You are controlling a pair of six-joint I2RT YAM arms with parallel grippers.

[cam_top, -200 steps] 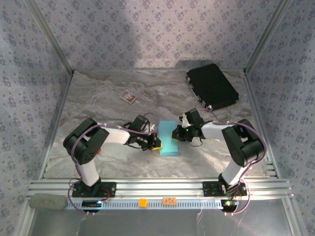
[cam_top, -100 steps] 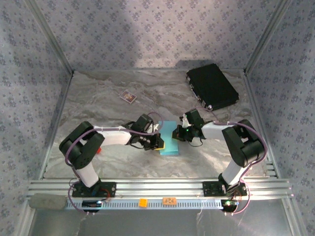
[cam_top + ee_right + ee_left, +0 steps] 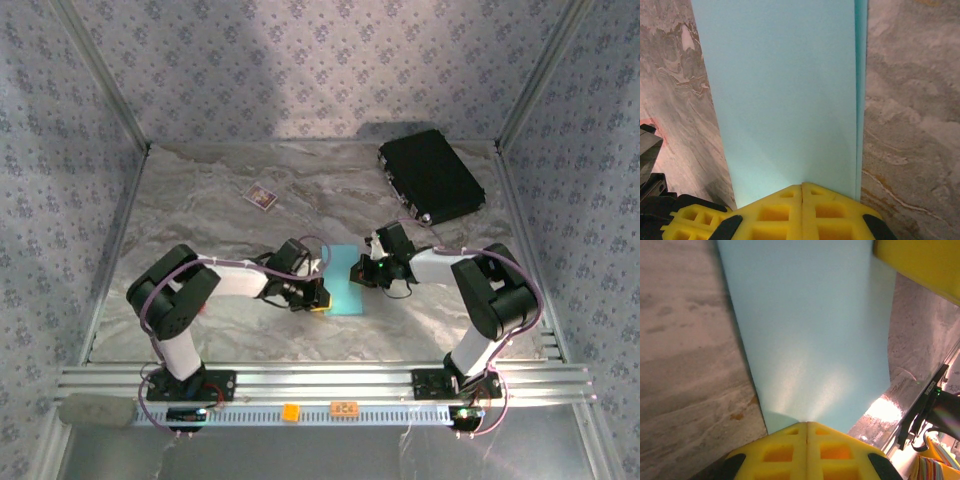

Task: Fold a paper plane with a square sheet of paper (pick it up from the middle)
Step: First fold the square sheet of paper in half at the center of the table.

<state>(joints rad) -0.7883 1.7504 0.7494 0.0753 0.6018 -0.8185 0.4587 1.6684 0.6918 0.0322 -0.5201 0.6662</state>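
Paper [image 3: 343, 281] lies flat mid-table between your two arms, a narrow light-blue strip with its long side running away from the bases. From above its near-left corner is under your left gripper [image 3: 318, 293] and part of its right edge is under your right gripper [image 3: 358, 272], so the full outline is hidden. In the right wrist view the paper [image 3: 785, 100] shows a second layer peeking out along its right edge, and the far end is cut off. In the left wrist view the paper [image 3: 810, 330] is cut off at the top too, one corner behind a blurred yellow block [image 3: 920, 265]. Both jaws are closed, yellow tips together at the paper's edge. I can't tell whether paper is nipped between them or just pressed down.

The table [image 3: 200, 215] is grey, marbled and wrinkled, with patterned walls [image 3: 300, 70] around it and a metal rail [image 3: 320, 382] along the near edge. A black case [image 3: 431, 177] sits far right and a small card [image 3: 261, 196] far left, both well apart from the paper.
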